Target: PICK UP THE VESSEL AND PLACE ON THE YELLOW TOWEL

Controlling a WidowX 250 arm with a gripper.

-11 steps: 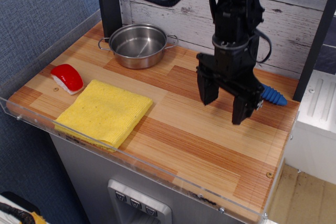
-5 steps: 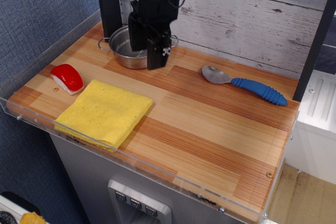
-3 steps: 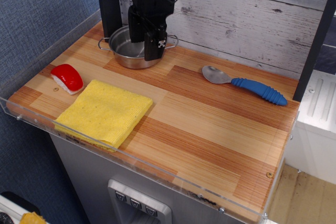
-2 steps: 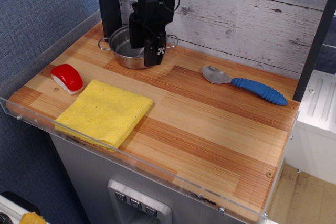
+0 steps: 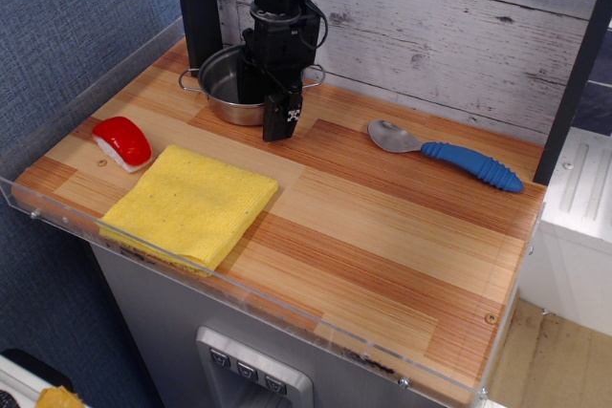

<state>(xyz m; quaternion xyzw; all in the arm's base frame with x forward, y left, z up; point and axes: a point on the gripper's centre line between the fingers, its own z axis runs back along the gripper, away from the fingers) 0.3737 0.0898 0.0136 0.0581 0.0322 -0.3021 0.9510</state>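
Observation:
The vessel (image 5: 222, 91) is a small shiny steel pot with wire loop handles, standing at the back left of the wooden table. My black gripper (image 5: 267, 102) has come down on its near-right rim. One finger (image 5: 251, 81) is inside the pot and the other finger (image 5: 283, 118) is outside it, so the jaws straddle the rim with a gap still between them. The arm hides the pot's right half. The yellow towel (image 5: 191, 203) lies flat at the front left, apart from the pot.
A small red-and-white object (image 5: 122, 142) lies left of the towel. A blue-handled metal spoon (image 5: 445, 152) lies at the back right. A black post (image 5: 199, 7) stands just behind the pot. A clear plastic lip (image 5: 239, 295) runs along the table's front and left edges.
My gripper has moved from the right side of the table over to the pot. It is about as low as before, and its fingers now straddle the pot's rim. The pot has not moved.

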